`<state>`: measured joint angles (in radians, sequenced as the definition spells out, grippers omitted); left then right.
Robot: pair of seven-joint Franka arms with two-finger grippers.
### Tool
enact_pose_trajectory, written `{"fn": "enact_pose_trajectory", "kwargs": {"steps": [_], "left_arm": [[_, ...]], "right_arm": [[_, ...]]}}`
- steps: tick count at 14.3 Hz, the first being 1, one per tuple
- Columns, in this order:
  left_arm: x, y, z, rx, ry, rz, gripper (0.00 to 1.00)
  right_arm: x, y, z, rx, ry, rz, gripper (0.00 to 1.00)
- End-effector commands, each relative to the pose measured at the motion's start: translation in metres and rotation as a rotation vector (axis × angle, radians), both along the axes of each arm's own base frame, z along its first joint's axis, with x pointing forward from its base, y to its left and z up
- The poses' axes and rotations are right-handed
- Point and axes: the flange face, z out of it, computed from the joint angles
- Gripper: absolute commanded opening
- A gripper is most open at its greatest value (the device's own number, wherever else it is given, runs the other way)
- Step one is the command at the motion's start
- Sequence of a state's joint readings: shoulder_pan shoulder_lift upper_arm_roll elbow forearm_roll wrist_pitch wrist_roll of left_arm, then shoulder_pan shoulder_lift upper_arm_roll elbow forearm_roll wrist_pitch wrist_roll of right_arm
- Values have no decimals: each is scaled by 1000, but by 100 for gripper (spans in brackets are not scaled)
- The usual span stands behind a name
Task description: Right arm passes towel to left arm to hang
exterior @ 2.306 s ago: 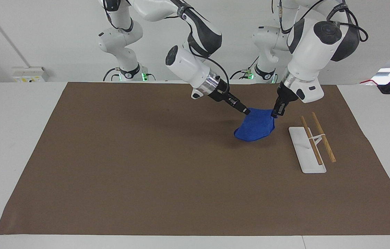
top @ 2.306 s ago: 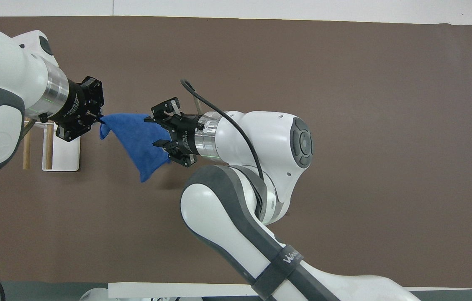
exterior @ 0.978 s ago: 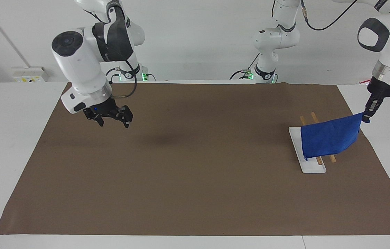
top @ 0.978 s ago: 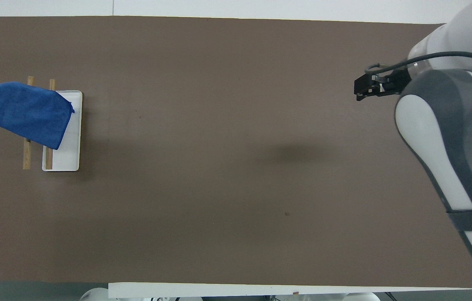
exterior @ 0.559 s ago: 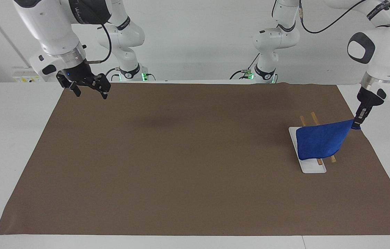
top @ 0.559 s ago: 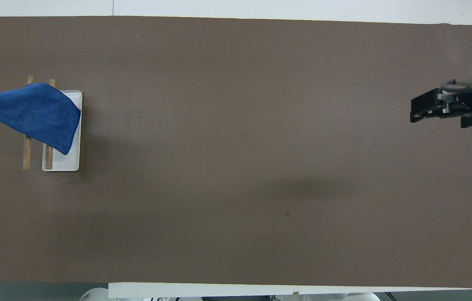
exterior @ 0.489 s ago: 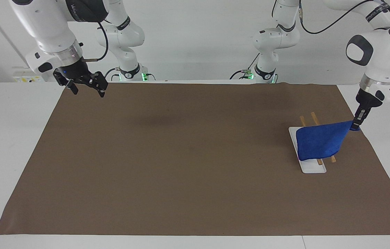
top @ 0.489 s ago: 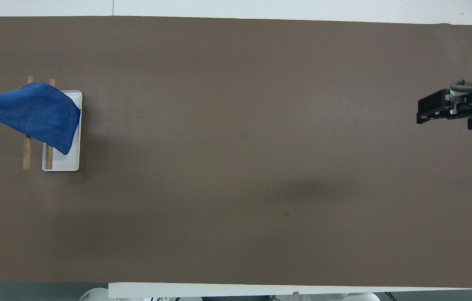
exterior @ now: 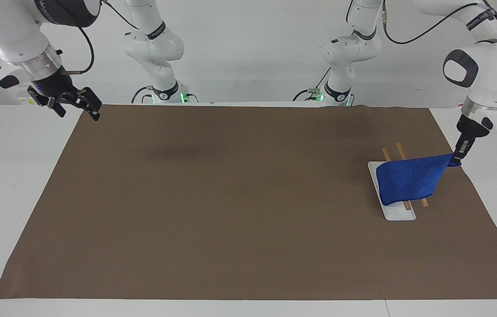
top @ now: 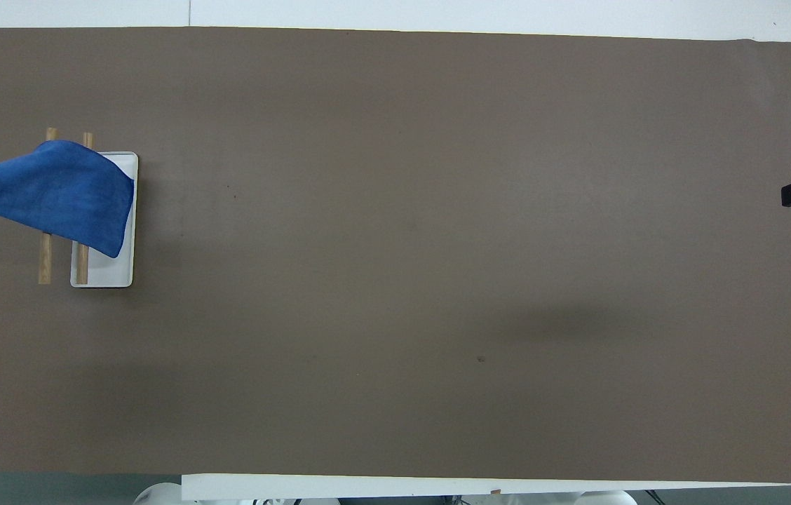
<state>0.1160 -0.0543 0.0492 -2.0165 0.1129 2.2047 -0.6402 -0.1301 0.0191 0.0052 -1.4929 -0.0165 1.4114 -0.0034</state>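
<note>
**Towel draped across the rack rails, one corner held aloft**

Right claw (exterior: pixel 74 107), at the left of the facing view, hangs over the corner of the brown mat (exterior: pixel 248 198) at the right arm's end of the table (exterior: pixel 10 176). Its fingers are spread wide and hold nothing; this arm waits, well apart from the work, which judged from its position leaves the rack area free for the other arm.

Across the middle, the mat carries only soft shadows.

Toward the left arm's end of the table stands the rack (exterior: pixel 396 213), a white base with two wooden rails (exterior: pixel 424 202) running along it. The towel (exterior: pixel 407 180) lies over both rails, its broad lower edge hanging down over the base, its upper corner drawn out and up toward the mat's edge.

Left claw (exterior: pixel 456 159), farthest right in this view, is pinched tight on that raised corner. Holding the corner high and outward probably keeps the cloth taut so it spreads over the rails rather than bunching. Hanging appears nearly complete; release of the corner is what remains.
</note>
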Motion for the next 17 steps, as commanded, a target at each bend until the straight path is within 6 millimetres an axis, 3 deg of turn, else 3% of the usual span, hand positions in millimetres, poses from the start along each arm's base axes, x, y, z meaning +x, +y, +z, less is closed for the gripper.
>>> {"fn": "enact_pose_trajectory", "kwargs": {"steps": [1,2,3,5,7,9,11,12,14,15,17], "left_arm": [[-14,4,1,11,3,-7,78],[-15,5,1,9,16,-1,93],[-15,6,1,8,27,1,100],[-12,1,10,7,42,-5,100],[-9,-10,36,4,106,-20,100],[-9,-39,60,2,160,-100,100],[-13,-85,86,28,239,-335,100],[-11,-102,90,38,313,-467,100],[-11,-116,106,-12,391,-575,100],[-12,-132,112,-48,401,-607,100],[-10,-145,112,-45,426,-671,100]], "right_arm": [[-6,-2,7,10,15,27,100],[-8,-1,5,11,26,27,100],[-9,-1,5,11,27,24,100],[-9,0,3,12,30,24,100],[-11,3,2,12,32,32,100],[-14,4,-8,10,19,33,100],[-15,-4,-14,9,6,22,100],[-15,-4,-14,9,6,21,100],[-16,-4,-13,9,11,19,100],[-17,-3,-14,10,17,24,100],[-17,-1,-14,10,18,27,100]]}}
